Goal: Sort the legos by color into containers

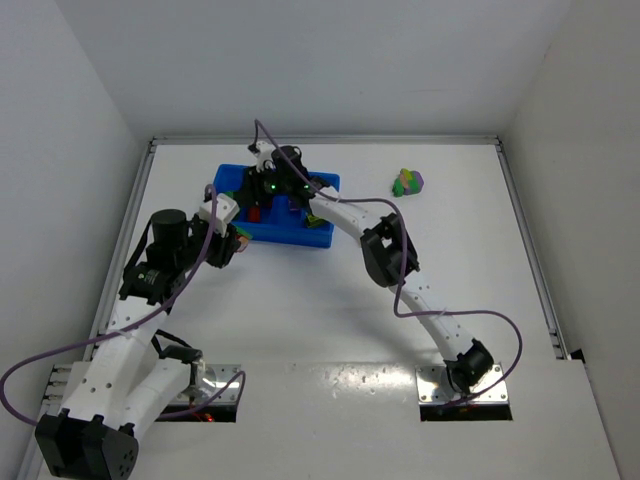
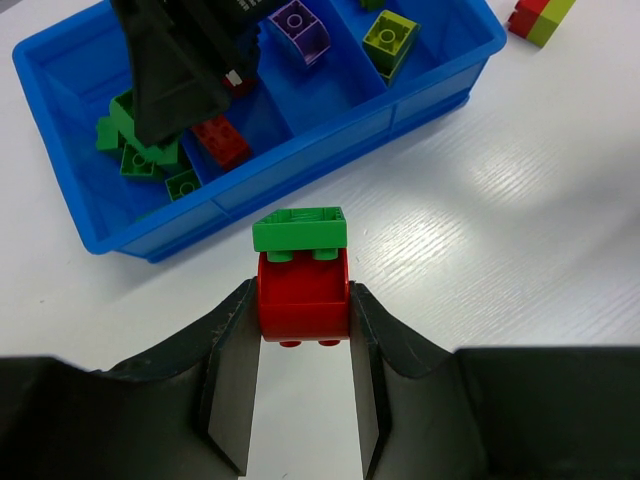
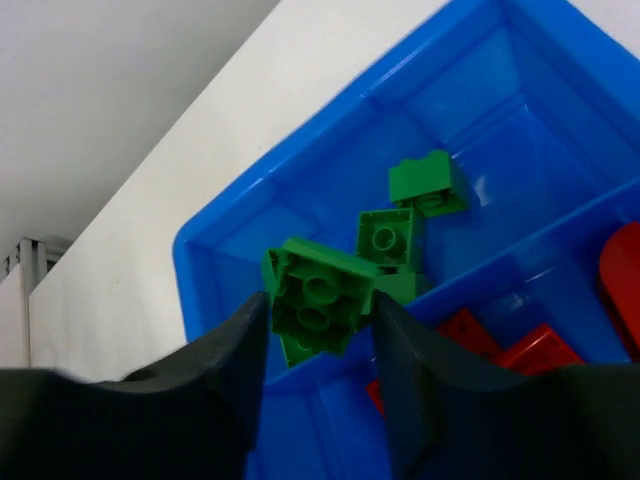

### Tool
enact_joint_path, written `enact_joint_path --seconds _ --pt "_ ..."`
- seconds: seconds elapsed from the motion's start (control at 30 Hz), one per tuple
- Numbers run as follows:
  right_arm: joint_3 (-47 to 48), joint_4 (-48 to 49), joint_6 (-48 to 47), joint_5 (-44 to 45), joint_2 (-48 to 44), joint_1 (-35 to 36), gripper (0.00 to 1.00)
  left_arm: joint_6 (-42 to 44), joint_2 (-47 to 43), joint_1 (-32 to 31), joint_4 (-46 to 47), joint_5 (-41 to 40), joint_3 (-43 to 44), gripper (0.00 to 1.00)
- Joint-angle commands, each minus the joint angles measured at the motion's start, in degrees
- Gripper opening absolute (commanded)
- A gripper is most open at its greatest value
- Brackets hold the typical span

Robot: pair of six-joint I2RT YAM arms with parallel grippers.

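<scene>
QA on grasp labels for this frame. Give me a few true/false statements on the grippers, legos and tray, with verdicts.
1. The left gripper is shut on a red-and-green stack, with the green brick on top. True.
2. The right gripper is open and empty. False: it is shut on a green brick above the blue tray.
3. The purple brick shares a compartment with the loose green bricks. False: red bricks lie in the compartment between them.
4. A multicoloured clump sits on the table outside the tray. True.
</scene>
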Motion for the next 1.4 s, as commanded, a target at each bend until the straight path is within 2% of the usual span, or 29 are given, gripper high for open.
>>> enact_joint_path --seconds 0.0,0.03,0.1,0.23,0.37,0.47,0.57,0.6,0.63,0.8,0.93,1.07,1.37 --pt "3.1 4.0 -1.9 1.0 -0.1 0.7 0.52 -0.4 -0.3 0.7 0.8 0.1 1.9 0.05" --pt "3.1 4.7 -1.3 0.3 -0.1 0.7 0.65 -0.4 -0.3 0.7 0.8 0.1 1.9 0.05" --pt "3.1 6.5 -0.3 -2.9 -0.8 0.2 0.69 0.2 0.2 0.7 0.8 0.1 1.4 0.05" --pt "0.1 13.4 3.8 -9.7 -3.6 -0.3 0.72 0.2 0.2 0.7 2.0 0.7 0.7 0.05" --pt "-0.7 19.3 11.7 -18.7 -6.6 -2.5 0.72 -0.3 0.7 0.7 2.5 1.9 0.2 0.05" --pt "-4.8 24.0 16.8 -24.9 -10.0 -5.6 0.76 -0.4 0.7 1.3 3.0 4.9 0.2 0.05" --pt "-11.3 32.4 20.0 -34.1 -14.4 -9.1 0.83 -0.4 2.5 1.3 2.0 12.9 0.7 0.05" --pt "-13.0 35.1 22.7 -36.9 -15.4 -10.7 0.87 0.2 3.3 1.9 1.5 18.1 2.0 0.05" --pt "-14.8 37.0 23.7 -41.6 -16.4 -11.4 0.87 0.2 5.1 1.9 0.7 20.7 2.7 0.05" --pt "-32.1 51.8 27.9 -52.8 -26.3 -14.3 0.91 0.9 10.3 2.4 -1.2 31.4 5.8 0.05" --pt "-42.2 57.6 27.3 -58.4 -32.0 -14.3 0.93 0.9 14.4 2.4 -1.7 34.7 9.0 0.06" --pt "-48.1 60.4 28.1 -60.3 -34.8 -13.7 0.95 0.9 18.7 2.4 -1.7 36.0 13.2 0.07" --pt "-47.6 63.5 35.1 -60.8 -32.1 -11.6 0.95 -3.3 24.4 2.4 0.8 37.2 18.6 0.07"
